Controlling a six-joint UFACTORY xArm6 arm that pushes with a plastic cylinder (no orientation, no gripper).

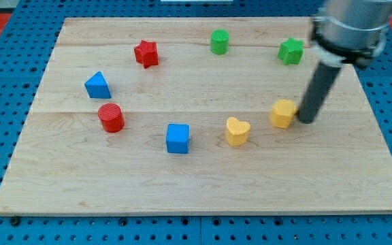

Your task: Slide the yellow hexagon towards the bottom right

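Bright, even overhead light with soft short shadows under the blocks; the arm (349, 27) at the view's top right is motion-blurred.

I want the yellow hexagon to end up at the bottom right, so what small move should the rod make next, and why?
Probably lift nothing, just circle: my tip sits at the yellow hexagon's right side, the side it should travel toward. Pushing from here would send it toward the yellow heart. I would slide around to its upper left first.

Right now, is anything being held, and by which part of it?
Nothing is held; there is no pincer, only a rod. My tip stands just to the view's right of the yellow hexagon, close beside it; whether they touch cannot be told.
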